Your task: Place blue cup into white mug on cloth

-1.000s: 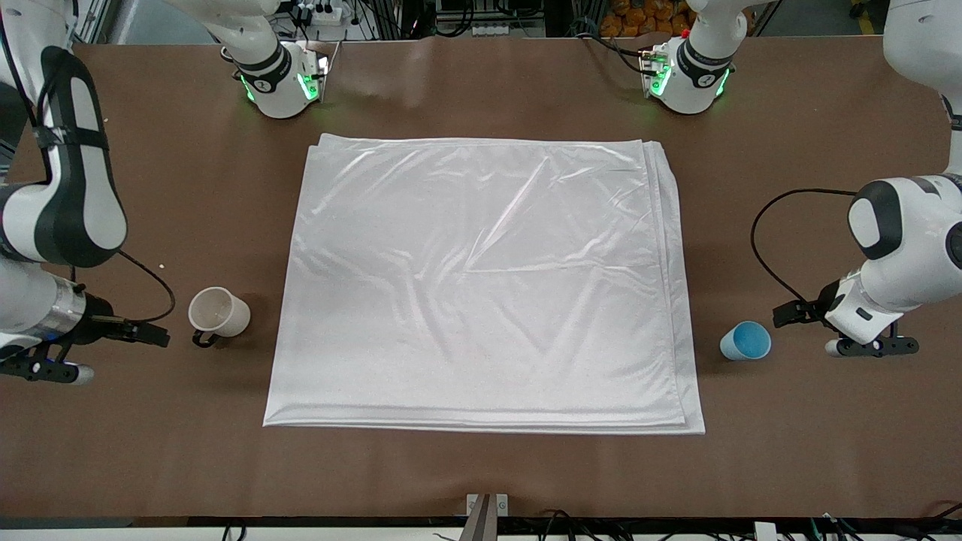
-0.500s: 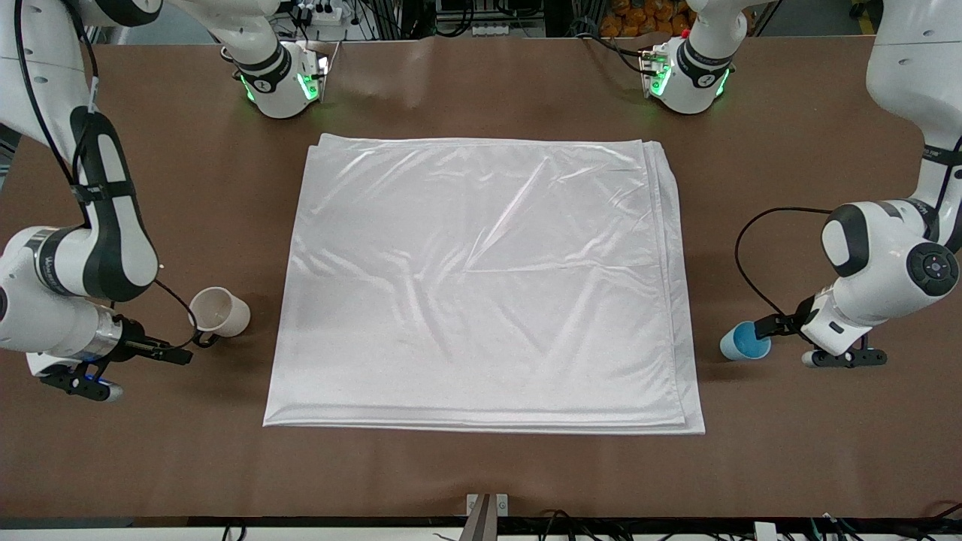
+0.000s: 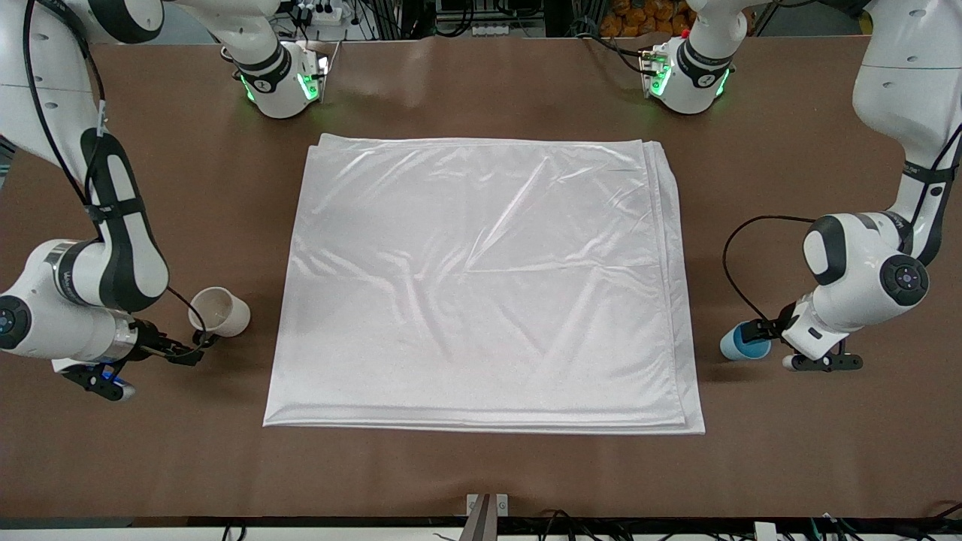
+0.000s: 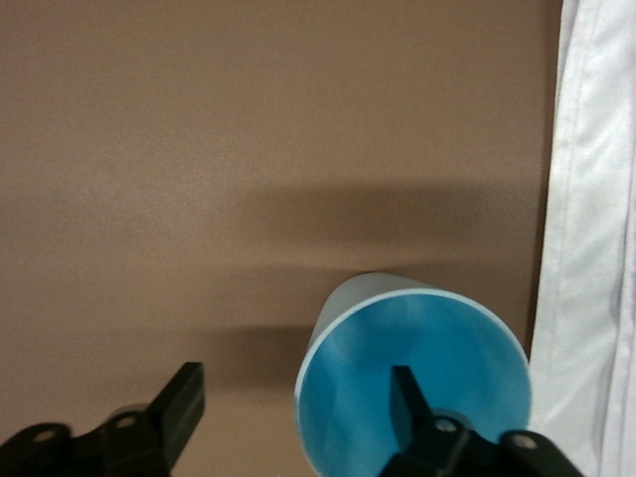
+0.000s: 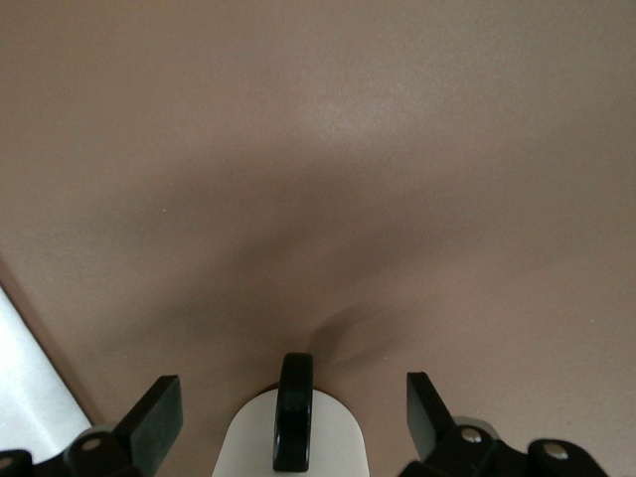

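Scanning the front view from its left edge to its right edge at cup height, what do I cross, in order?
Right gripper → white mug → cloth → blue cup → left gripper.

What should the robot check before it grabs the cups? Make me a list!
1. Left gripper open: ok.
2. Left gripper lined up on the blue cup: one finger inside the rim, one outside: ok.
3. Right gripper open: ok.
4. White mug handle centred between the right gripper's fingers: ok.
5. Both cups standing on the table beside the cloth, not on it yet: ok.
6. Mug empty: ok, front view shows a pale bare inside.
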You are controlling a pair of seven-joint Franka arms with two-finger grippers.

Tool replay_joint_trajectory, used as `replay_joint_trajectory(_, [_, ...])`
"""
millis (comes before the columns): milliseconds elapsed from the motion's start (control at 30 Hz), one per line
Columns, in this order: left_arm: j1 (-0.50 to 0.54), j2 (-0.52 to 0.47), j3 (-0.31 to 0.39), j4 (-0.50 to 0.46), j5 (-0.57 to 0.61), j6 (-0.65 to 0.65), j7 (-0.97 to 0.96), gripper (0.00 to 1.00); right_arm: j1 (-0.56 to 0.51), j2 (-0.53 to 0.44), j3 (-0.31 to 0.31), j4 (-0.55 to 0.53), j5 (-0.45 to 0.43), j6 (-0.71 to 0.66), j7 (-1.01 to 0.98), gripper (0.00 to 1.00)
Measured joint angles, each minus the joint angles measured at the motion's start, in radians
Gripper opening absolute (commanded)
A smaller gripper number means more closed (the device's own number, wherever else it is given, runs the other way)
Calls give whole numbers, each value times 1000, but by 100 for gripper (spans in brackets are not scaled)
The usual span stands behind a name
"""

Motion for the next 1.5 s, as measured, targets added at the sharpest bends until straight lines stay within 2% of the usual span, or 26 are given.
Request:
replay_joint_trajectory(133, [0,8,0,1,0,1,0,20,0,13,0,0,1,-1,2,100])
replay_joint_trajectory(167, [0,9,0,1,0,2,0,11,0,17,0,0,1,-1,2,95])
replay_joint_trajectory(200, [0,11,0,1,0,3,0,1,0,21,0,0,1,-1,2,86])
replay_joint_trajectory(233, [0,13,0,1,0,6,0,0,0,26,1,0,1,-1,2,75])
replay_joint_trajectory(300, [0,16,0,1,0,11,0,0,0,34,1,0,1,-1,2,48])
replay_joint_trajectory(333, [-1,18,0,1,0,13,0,0,0,38,1,0,1,-1,1,41])
replay_joint_trajectory(367, [-1,20,0,2,0,15,0,0,0,40,1,0,1,-1,1,29])
replay_joint_trajectory(400, [-1,22,0,2,0,18,0,0,0,43,2,0,1,-1,-1,15])
replay_joint_trajectory(433, [-1,24,0,2,0,21,0,0,1,44,2,0,1,-1,-5,5])
replay_joint_trajectory(467, [-1,26,0,2,0,25,0,0,1,45,3,0,1,-2,-13,0])
replay_joint_trajectory(1200, [-7,29,-7,19,0,41,5,0,8,46,15,15,1,-37,-43,0])
replay_joint_trajectory(1500, [-45,15,-10,42,0,34,3,0,80,45,25,83,2,-68,74,0])
